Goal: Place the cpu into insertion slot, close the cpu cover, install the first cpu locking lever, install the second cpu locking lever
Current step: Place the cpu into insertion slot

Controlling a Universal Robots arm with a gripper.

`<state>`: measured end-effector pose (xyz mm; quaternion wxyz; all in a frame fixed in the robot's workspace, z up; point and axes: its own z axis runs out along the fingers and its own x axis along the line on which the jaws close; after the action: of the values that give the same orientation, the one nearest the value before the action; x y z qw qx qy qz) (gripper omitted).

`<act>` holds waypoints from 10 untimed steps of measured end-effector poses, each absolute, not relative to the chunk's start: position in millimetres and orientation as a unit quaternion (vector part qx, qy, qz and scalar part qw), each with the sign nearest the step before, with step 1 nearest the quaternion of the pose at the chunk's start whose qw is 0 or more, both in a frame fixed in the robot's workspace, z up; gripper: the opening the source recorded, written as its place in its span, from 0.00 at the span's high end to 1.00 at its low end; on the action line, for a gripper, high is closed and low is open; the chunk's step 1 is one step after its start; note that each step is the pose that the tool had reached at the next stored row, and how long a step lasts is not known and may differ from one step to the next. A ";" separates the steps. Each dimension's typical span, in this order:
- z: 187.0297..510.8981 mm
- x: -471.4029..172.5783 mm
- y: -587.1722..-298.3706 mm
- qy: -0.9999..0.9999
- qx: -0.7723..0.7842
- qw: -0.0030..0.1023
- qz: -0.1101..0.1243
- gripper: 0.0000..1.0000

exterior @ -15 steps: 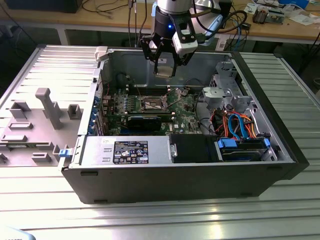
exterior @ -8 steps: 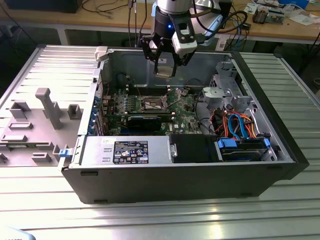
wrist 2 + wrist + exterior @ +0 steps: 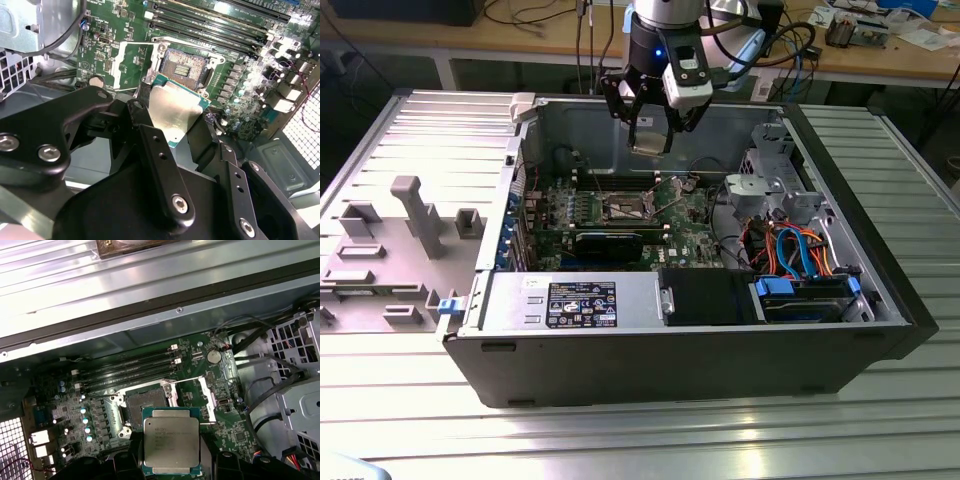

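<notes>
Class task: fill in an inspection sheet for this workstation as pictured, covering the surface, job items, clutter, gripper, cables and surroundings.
Surface: ribbed metal table bearing an open computer case.
Job's things: cpu held above the board, not seated; insertion slot empty; cpu cover swung open beside it.
Clutter: grey side panel with raised plastic parts, at the exterior view's left.
Grippers: gripper, jaws shut on the cpu's edges.
Cables: orange and blue cables inside the case, away from the slot.
Surroundings: wooden bench behind, with loose wires.
</notes>
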<state>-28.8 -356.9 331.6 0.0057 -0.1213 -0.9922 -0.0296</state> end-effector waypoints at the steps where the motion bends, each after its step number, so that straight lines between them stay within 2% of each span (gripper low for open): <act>1: 331.6 -28.8 -356.9 -0.992 -0.123 0.006 -0.030 0.46; 10: 331.6 -28.8 -356.9 -0.991 -0.134 0.005 -0.030 0.46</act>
<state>-28.8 -356.9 331.6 0.0053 -0.1338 -0.9906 -0.0296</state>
